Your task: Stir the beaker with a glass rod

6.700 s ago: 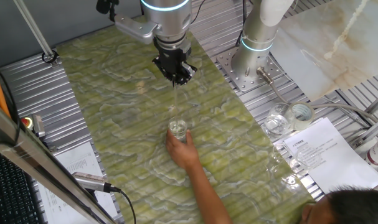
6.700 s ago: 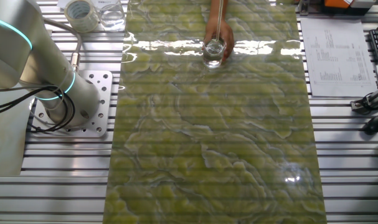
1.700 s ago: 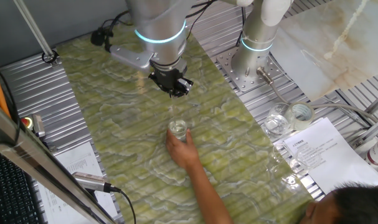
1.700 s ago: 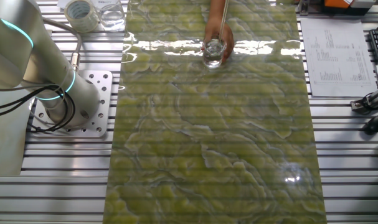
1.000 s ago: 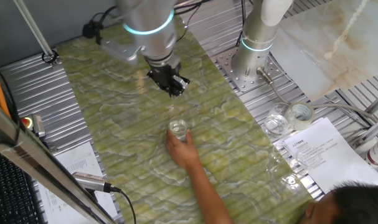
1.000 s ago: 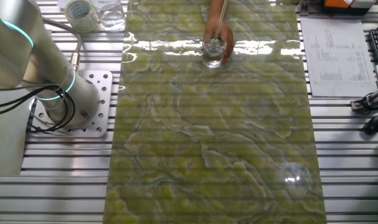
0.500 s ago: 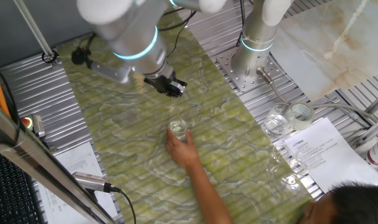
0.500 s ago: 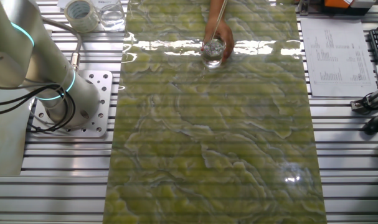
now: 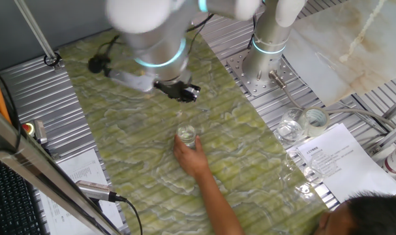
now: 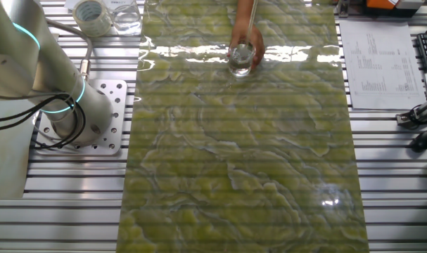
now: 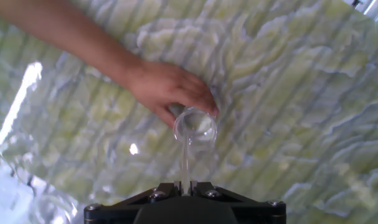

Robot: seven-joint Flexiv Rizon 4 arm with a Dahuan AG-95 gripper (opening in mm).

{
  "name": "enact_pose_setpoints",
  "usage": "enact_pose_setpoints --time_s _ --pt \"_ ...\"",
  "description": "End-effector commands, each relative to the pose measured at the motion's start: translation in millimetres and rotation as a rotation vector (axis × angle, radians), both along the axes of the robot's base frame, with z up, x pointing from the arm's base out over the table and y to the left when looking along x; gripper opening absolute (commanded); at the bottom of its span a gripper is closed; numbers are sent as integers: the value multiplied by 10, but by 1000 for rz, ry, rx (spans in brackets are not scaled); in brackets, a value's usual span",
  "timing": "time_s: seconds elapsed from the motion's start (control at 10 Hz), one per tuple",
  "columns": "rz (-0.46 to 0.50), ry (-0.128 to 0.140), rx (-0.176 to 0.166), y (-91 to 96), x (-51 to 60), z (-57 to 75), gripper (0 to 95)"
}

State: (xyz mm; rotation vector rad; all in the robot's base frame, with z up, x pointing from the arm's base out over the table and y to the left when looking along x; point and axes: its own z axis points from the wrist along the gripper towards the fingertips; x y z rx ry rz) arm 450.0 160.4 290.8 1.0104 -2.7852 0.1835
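Note:
The small clear beaker [image 9: 186, 136] stands on the green marbled mat, held at its base by a person's hand [image 9: 192, 158]. It also shows in the other fixed view [image 10: 241, 57] and the hand view [image 11: 195, 127]. My gripper [image 9: 183, 96] hangs above and behind the beaker, tilted, shut on the thin glass rod [image 11: 185, 160]. The rod runs from between the fingers [image 11: 185, 185] down into the beaker's mouth. In the other fixed view the rod [image 10: 251, 23] slants from the top edge into the beaker; the gripper is out of that frame.
A person's arm reaches in from the front [image 9: 217, 199]. A larger glass jar [image 9: 289, 126] and a tape roll [image 9: 314, 119] sit on the slatted table to the right, beside a printed sheet [image 9: 335, 156]. The arm's base [image 9: 266, 62] is bolted at the back right.
The arm's upper links have swung to the left and the wrist has tilted. The gripper stays over the beaker and the rod's lean has shifted slightly. The hand and beaker stay put.

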Motion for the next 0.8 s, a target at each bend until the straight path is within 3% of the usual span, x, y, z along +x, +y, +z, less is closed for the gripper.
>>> enact_pose_setpoints --time_s 0.1,0.3,0.7,0.8 --pt "-51 -112 95 39 30 24 0" --pt "-79 -87 132 39 30 24 0" --pt "-77 -33 156 36 30 22 0" --pt "-72 -7 155 34 32 17 0"
